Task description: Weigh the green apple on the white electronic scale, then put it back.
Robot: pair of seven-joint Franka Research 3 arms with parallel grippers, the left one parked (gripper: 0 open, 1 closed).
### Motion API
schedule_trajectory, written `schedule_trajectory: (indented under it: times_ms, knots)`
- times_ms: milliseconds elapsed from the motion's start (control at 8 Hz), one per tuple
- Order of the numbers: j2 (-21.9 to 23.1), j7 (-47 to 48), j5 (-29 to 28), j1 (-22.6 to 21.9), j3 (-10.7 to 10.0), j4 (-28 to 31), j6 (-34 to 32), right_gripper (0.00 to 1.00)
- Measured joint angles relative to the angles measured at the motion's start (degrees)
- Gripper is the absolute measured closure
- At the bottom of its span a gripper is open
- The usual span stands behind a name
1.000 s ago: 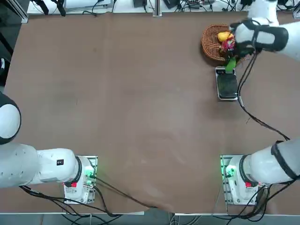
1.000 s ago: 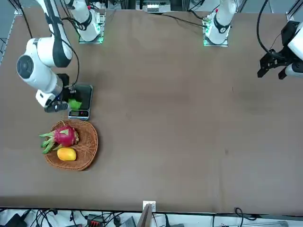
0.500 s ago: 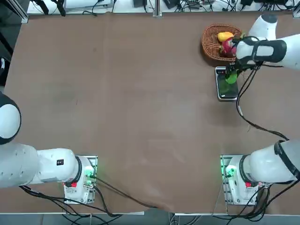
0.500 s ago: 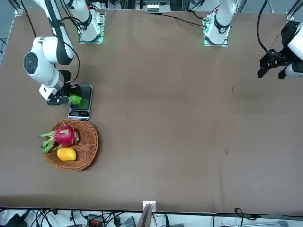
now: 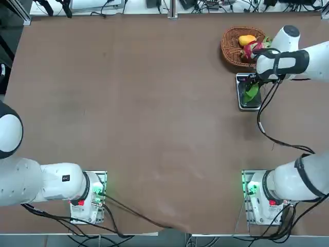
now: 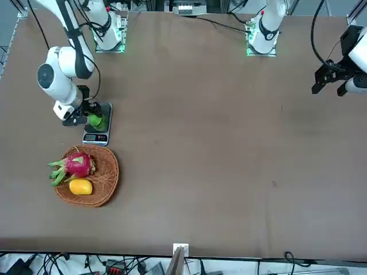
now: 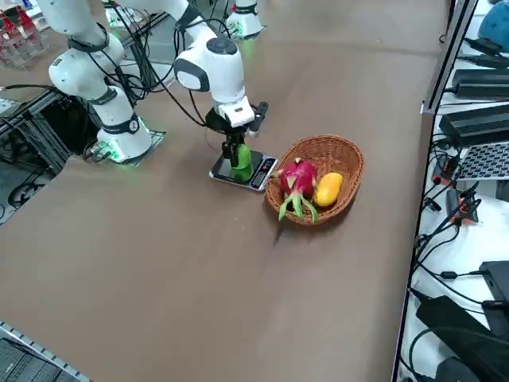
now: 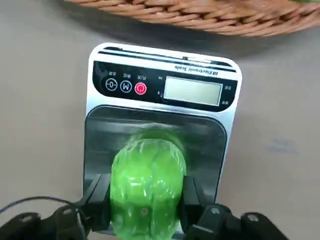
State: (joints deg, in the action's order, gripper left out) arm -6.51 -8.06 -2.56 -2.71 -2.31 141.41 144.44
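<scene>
The green apple (image 8: 146, 190) is clamped between my right gripper's (image 8: 145, 200) two dark fingers, just above the dark platform of the white electronic scale (image 8: 200, 70). Whether it touches the platform I cannot tell. From overhead the green apple (image 5: 252, 91) sits over the scale (image 5: 249, 102) under my right gripper (image 5: 252, 88). In the front view the apple (image 6: 95, 120) hangs over the scale (image 6: 97, 136), with the gripper (image 6: 92, 119) around it. The side view shows the apple (image 7: 241, 162) upright above the scale (image 7: 258, 174) in the gripper (image 7: 238, 159).
A round wicker basket (image 5: 230, 48) stands just beyond the scale, holding a pink dragon fruit (image 6: 77, 165) and a yellow-orange fruit (image 6: 80, 186). The basket's rim (image 8: 200, 20) lies close to the scale's display end. A black cable (image 5: 267, 134) trails from my wrist across the table.
My right gripper has lowered the green apple towards the scale's platform. The basket's fruits have not moved.
</scene>
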Motion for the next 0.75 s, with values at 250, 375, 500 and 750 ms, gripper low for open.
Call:
schedule_trajectory:
  times_ms: [250, 375, 500, 750]
  knots:
    - [-0.36, -0.12, 0.0, 0.39, -0.01, 0.02, 0.17, 0.16]
    - [-0.59, -0.13, 0.0, 0.42, 0.0, 0.01, 0.26, 0.01]
    - [-0.45, -0.12, 0.0, 0.42, 0.01, -0.17, 0.35, 0.0]
    - [0.98, -0.09, 0.0, 0.41, 0.19, -1.43, -0.39, 0.0]
